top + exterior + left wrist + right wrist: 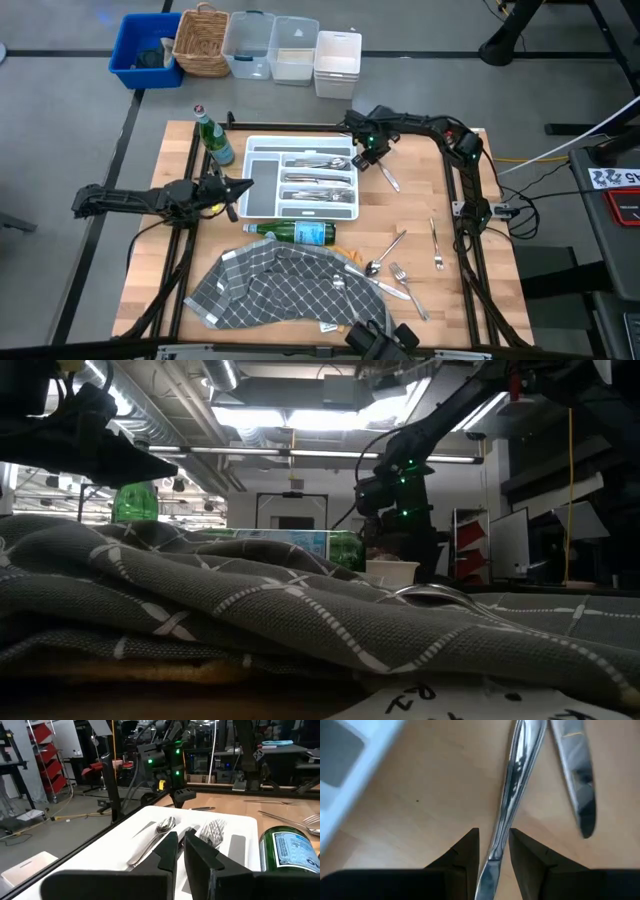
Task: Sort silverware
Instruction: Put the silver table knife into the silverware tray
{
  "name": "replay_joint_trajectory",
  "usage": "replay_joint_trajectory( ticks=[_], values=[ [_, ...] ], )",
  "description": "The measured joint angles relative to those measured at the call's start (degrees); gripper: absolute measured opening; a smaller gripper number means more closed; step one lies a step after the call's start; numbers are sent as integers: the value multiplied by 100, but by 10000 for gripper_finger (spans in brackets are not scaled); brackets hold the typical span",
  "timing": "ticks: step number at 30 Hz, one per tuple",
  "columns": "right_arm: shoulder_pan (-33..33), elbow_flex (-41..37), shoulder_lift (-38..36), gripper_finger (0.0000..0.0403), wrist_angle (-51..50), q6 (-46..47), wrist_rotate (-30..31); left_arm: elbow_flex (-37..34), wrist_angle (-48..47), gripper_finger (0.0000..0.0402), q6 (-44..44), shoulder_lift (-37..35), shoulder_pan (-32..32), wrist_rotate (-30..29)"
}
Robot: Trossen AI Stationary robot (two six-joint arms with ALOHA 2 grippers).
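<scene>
The white tray [262,144] sits mid-table with silverware [318,180] in its compartments; the left wrist view shows a spoon [165,825] and a fork [212,831] there. By the tray's far right corner, my right gripper [370,157] points down, open. Its fingertips [494,832] stand on either side of a slim shiny handle [512,780] lying on the wood, beside a knife [577,775]. I see no touch. My left gripper [245,186] waits level at the tray's left side, shut and holding nothing. More loose silverware [400,270] lies at the near right.
One green bottle [212,138] stands at the tray's far left corner, and another [298,233] lies just in front of the tray. A grey checked cloth [275,290] covers the near middle. Bins and a basket [200,40] stand beyond the far edge.
</scene>
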Motion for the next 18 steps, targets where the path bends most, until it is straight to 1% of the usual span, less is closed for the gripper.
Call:
replay_joint_trajectory(
  ticks=[7,18],
  values=[
    [0,-242,0,108,-52,208,93,0,-2,21,8,0,0,0],
    [2,-689,-48,108,295,256,30,0,-5,21,11,0,0,0]
  ],
)
